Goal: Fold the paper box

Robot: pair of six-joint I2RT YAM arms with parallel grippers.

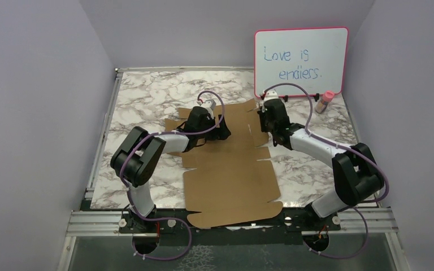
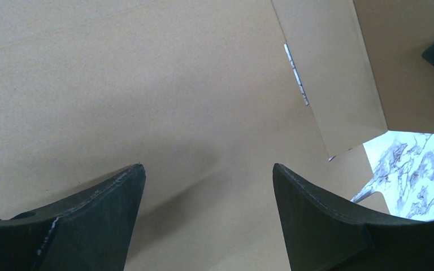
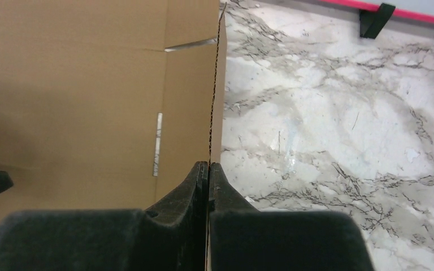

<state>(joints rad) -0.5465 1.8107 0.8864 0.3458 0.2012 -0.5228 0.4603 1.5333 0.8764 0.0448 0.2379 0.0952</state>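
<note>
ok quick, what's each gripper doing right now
left gripper: open over the paper box, holding nothing
right gripper: shut on the paper box's edge

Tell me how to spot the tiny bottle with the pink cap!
Find the white writing board with the pink frame, standing at the far right of the marble table. Just by its lower right corner stands the tiny bottle. It alone is small and upright with a pink cap; the brown cardboard nearby is big and spread out.

Handwritten in blue on the pink-framed whiteboard — "Love is endless." — nothing else legible.
</note>
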